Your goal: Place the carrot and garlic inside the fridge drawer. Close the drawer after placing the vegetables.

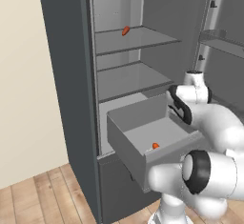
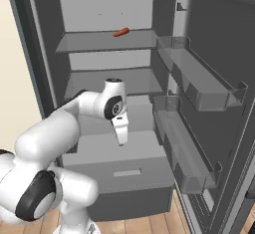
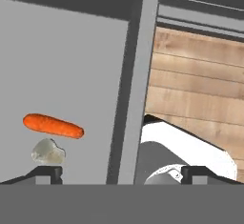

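**Q:** What stands around you, left to right?

**Me:** Far left is a cream wall (image 1: 24,75) and a wood floor (image 1: 43,192). Next comes the dark fridge (image 1: 66,75), standing open. On its upper shelf (image 1: 138,39) lies a small reddish-orange piece (image 1: 125,30), well apart from everything else. The shelf below that is bare. To the right the open fridge door (image 2: 219,54) carries two clear door bins (image 2: 199,83), one above the other, close beside my arm's right side in the right base view. Below the open drawer sits a dark grey drawer (image 2: 124,198), shut.

**Q:** Anything between you and the drawer?

**Me:** My own forearm leans over the drawer's right side in the left base view and covers part of its inside. In the hand view the drawer's wall runs as a grey bar up the middle, with floor boards to the right of it.

**Q:** And the containers?

**Me:** The fridge drawer (image 1: 126,144), light grey, is pulled out. The carrot (image 3: 52,125) lies on its floor, and the garlic (image 3: 48,152) sits just beside it, touching or nearly so; I cannot tell which.

**Q:** Your gripper?

**Me:** My gripper (image 3: 121,173) hangs over the drawer, spread wide, gripping nothing.
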